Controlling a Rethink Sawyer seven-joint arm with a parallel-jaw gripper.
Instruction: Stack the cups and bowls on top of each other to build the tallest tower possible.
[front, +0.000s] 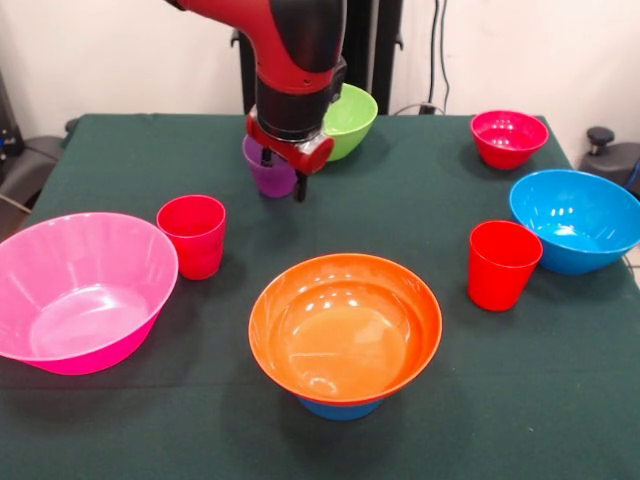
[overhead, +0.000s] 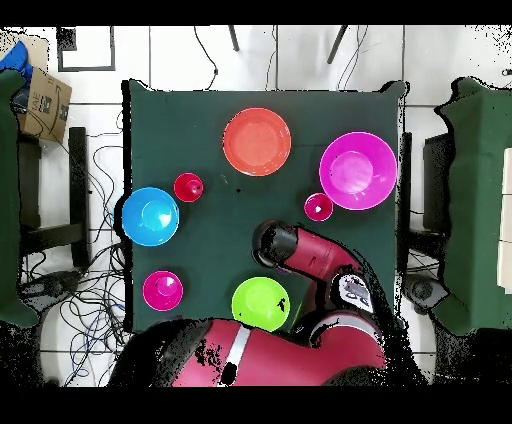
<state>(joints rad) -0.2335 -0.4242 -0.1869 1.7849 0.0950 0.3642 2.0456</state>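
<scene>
My gripper (front: 283, 172) hangs at the back of the table, right at the translucent purple cup (front: 266, 176), which it partly covers. The cup is not held. In the overhead view the arm's wrist (overhead: 275, 242) hides both. The tower (front: 345, 335) stands near the front: an orange bowl (front: 345, 325) (overhead: 257, 141) resting on a small blue bowl (front: 340, 408). One red cup (front: 192, 235) (overhead: 318, 207) stands beside the large pink bowl (front: 80, 290) (overhead: 357, 170). The other red cup (front: 503, 263) (overhead: 188, 187) stands by the large blue bowl (front: 578, 220) (overhead: 151, 216).
A lime green bowl (front: 352, 120) (overhead: 260, 303) sits just behind the gripper. A small red-magenta bowl (front: 509, 137) (overhead: 162, 290) is at the back right. Dark green cloth covers the table (front: 420, 215). Cables lie on the floor around it.
</scene>
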